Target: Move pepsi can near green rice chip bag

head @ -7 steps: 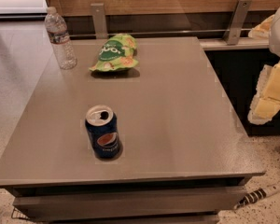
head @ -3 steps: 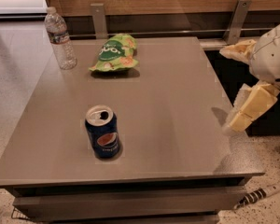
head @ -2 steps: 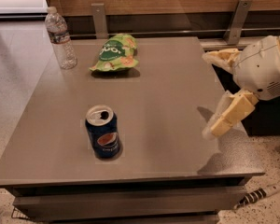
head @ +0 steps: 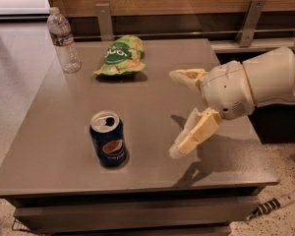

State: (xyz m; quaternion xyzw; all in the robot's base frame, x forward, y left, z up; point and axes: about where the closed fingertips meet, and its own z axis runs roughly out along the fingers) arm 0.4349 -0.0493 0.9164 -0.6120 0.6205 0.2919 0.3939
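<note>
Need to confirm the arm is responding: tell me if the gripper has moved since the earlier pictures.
Yes. The gripper, open, has come left from beyond the right edge of the table to above it, right of the can.

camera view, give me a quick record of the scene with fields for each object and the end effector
pepsi can: upright, front left part of the table, nothing touching it
green rice chip bag: lying near the back edge, well apart from the can
water bottle: upright, back left corner, left of the bag
end effector: open, empty, over the table's right side, right of the can
table: low, grey top
</note>
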